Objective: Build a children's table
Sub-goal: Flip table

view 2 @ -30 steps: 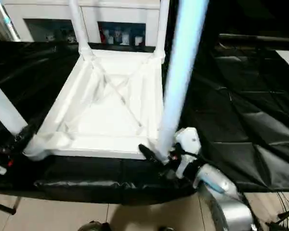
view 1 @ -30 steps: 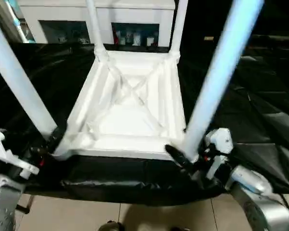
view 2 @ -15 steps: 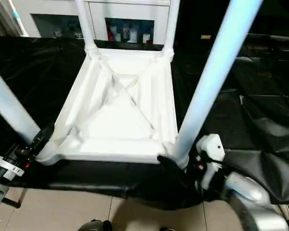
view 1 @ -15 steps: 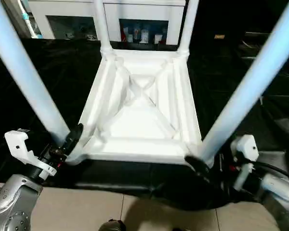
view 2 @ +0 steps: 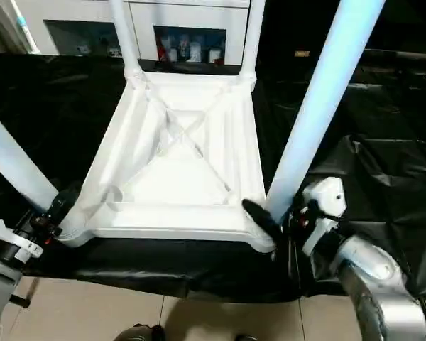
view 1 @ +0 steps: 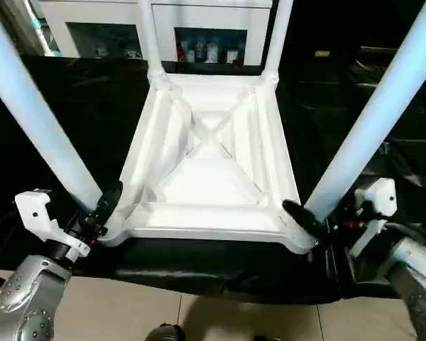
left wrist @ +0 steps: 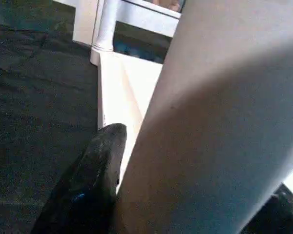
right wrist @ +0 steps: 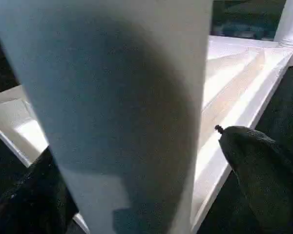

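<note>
Legs all stand in the upturned children's table [view 1: 207,153] on the black-covered work table [view 1: 71,106]; our left gripper [view 1: 105,206] and right gripper [view 1: 307,220], jaws apart, straddle the near legs. Next, we judge, gripping to flip it.

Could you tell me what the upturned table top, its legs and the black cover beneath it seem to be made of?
Table top: likely moulded white plastic, smooth, with cast ribs crossing its underside.
Legs: white tubes with an even, slightly glossy skin, probably plastic; metal can't be excluded.
Black cover: thin shiny sheeting, probably plastic film, judging by sharp creases and glints.
</note>
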### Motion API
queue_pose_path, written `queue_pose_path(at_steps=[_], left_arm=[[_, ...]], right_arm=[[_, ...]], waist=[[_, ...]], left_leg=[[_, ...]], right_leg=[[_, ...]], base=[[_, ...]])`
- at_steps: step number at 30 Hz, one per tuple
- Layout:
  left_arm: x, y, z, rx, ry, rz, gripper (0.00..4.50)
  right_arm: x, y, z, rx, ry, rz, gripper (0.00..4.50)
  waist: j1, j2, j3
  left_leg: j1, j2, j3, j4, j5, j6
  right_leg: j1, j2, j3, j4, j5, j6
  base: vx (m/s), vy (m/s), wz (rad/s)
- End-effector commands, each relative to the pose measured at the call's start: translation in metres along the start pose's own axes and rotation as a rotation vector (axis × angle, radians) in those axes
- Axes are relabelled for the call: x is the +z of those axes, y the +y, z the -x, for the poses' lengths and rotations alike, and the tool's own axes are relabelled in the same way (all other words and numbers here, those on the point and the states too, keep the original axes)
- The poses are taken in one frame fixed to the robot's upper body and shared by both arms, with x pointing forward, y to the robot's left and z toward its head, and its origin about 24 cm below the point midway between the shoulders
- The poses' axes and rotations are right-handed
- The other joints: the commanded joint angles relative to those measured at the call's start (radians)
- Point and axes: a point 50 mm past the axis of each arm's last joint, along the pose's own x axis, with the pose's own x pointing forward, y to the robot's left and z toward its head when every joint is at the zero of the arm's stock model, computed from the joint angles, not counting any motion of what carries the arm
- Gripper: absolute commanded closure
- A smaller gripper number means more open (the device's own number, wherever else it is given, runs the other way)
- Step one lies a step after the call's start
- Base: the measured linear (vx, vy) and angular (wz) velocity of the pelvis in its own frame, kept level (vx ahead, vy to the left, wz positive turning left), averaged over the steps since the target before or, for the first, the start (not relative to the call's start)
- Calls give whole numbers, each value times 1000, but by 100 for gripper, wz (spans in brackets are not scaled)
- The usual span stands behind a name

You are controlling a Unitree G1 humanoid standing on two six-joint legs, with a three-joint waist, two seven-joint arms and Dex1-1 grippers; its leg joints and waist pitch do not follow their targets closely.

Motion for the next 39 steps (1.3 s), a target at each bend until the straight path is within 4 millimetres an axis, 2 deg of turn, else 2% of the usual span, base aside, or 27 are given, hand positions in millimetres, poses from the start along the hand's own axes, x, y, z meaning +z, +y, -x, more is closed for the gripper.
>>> queue_pose_path(at_steps=[1,5,8,9,11,14,15,16,18,22,26,28,29,33,39], left_arm=[[-1,-10,-4,-28,-10,28,202],[-2,-16,-7,-8,-23,30,207],[-4,-18,-10,33,-33,28,208],[-4,-18,-11,43,-39,26,208],[-5,-19,-12,53,-45,26,209],[-6,-24,-17,66,-57,21,210],[-7,-26,-19,71,-63,25,211],[-7,-26,-20,72,-64,27,212],[-8,-27,-21,70,-60,28,212],[-9,-27,-22,73,-55,34,213],[-9,-27,-26,94,-56,26,213],[-9,-28,-28,106,-62,24,214],[-9,-28,-28,109,-62,24,214],[-8,-28,-31,153,-74,40,215],[-7,-26,-34,190,-99,95,215]], right_arm=[[-2,1,-5,-54,-3,42,0],[-5,10,-2,8,-17,3,0],[-8,18,6,49,-7,-2,0],[-8,18,7,39,-7,5,0],[-8,17,8,27,-8,5,0],[-8,8,12,-72,-29,32,0],[-7,5,13,-105,-36,39,0],[-7,4,14,-113,-38,41,0],[-7,3,16,-116,-47,20,0],[0,-6,25,-160,-113,-77,0],[2,-6,25,-127,-99,-46,0],[2,-2,22,-106,-102,-34,0],[3,-1,21,-98,-109,-44,0],[4,5,24,-45,-123,-110,0],[10,2,33,-20,-184,-222,0]], waist=[[-7,1,-49],[-5,5,-46],[-2,4,-45],[-2,9,-45],[-4,4,-44],[-4,11,-45],[-5,8,-44],[-3,12,-45],[-5,9,-44],[-7,10,-47],[-6,10,-50],[-6,9,-50],[-7,4,-52],[-5,7,-52],[-5,10,-52]], left_leg=[[20,53,-26,-76,-299,8],[23,55,-27,-77,-325,9],[22,56,-28,-77,-340,9],[17,55,-30,-78,-335,9],[19,53,-30,-77,-346,9],[22,53,-30,-77,-351,2],[21,54,-30,-78,-360,0],[23,53,-31,-78,-364,-3],[19,52,-32,-79,-373,-2],[19,52,-32,-77,-358,12],[17,51,-31,-74,-337,15],[14,51,-31,-73,-334,13],[13,50,-31,-72,-333,15],[12,50,-33,-72,-323,23],[12,49,-33,-70,-318,36]], right_leg=[[24,-40,33,-59,-269,-145],[22,-39,36,-61,-291,-139],[23,-40,37,-64,-304,-129],[26,-42,35,-64,-309,-126],[23,-41,35,-68,-342,-118],[20,-41,35,-71,-357,-116],[19,-41,35,-73,-369,-111],[18,-41,34,-72,-375,-109],[21,-41,34,-74,-394,-102],[21,-41,33,-74,-389,-105],[22,-39,32,-72,-367,-109],[23,-41,32,-72,-380,-105],[24,-42,31,-73,-391,-102],[24,-43,32,-73,-401,-94],[23,-41,30,-73,-384,-107]], base=[[0,0,0],[0,0,0],[0,0,0],[0,0,0],[0,0,0],[0,0,0],[0,0,0],[0,0,0],[0,0,0],[0,0,0],[0,0,0],[0,0,0],[0,0,0],[0,0,0],[0,0,0]])
